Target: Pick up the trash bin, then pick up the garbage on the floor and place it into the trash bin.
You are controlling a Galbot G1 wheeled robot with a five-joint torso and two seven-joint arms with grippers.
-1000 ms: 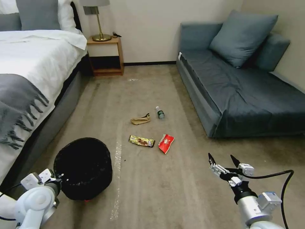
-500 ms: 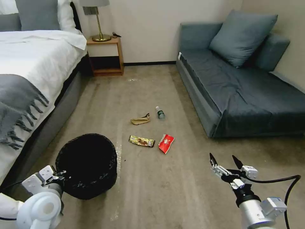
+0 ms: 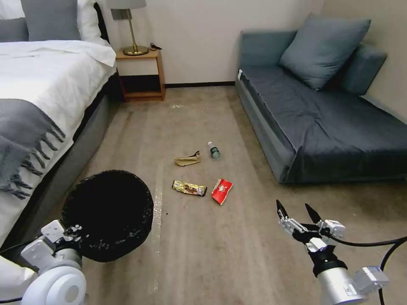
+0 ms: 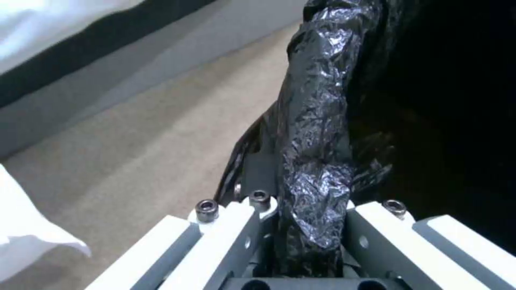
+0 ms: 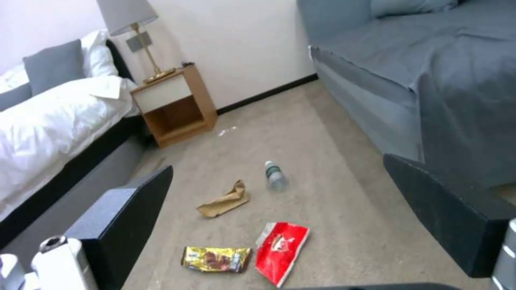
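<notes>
So the left gripper (image 3: 70,235) is down at the near left, clamped onto the rim of the round black wire-mesh trash bin lined with a crinkly black plastic bag (image 3: 108,214). In the left wrist view you can see the bagged rim (image 4: 314,161) pinched right between the white fingers (image 4: 236,233). The bin is tilted with its mouth facing the camera, sitting just beside the grey bed frame (image 3: 72,156) on the left; can't tell whether its base is touching the tan carpet (image 3: 212,254).

The right gripper (image 3: 296,214) hovers at the near right with its two black pointed fingers spread apart, nothing between them.

The garbage is all on the carpet in the middle of the room, between the bed and the blue-grey sofa (image 3: 322,123). Nearest are the gold-brown snack wrapper (image 3: 189,187) and, just to its right, the red-and-white wrapper (image 3: 221,190). Farther back lie the crumpled tan paper scrap (image 3: 187,159) and the small clear bottle with a green label (image 3: 213,150), on its side, to the scrap's right. All four also show between the fingers in the right wrist view.
</notes>
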